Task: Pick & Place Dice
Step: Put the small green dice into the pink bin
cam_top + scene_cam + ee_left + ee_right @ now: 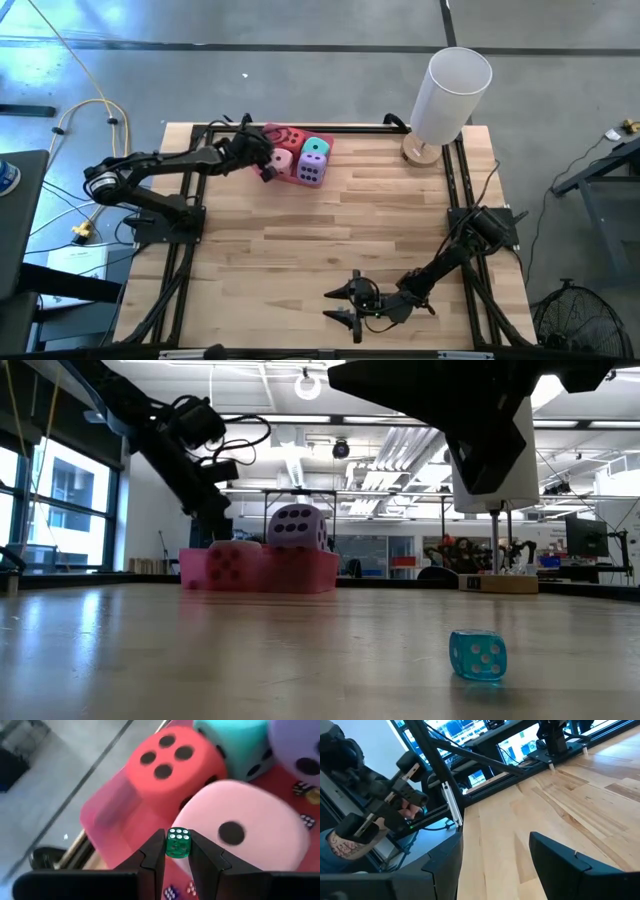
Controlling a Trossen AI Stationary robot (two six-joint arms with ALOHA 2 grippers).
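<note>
Above the pink tray (107, 812), the left end effector (177, 851) pinches a small green die (178, 842); releasing early could bounce it off the pink die (240, 827).

No words, labels or brand names legible anywhere. Only pip counts to read: four on the red die (167, 757), six on the small green die (178, 843), one on the pink die (250, 832), five on the small blue die (477, 655).
</note>
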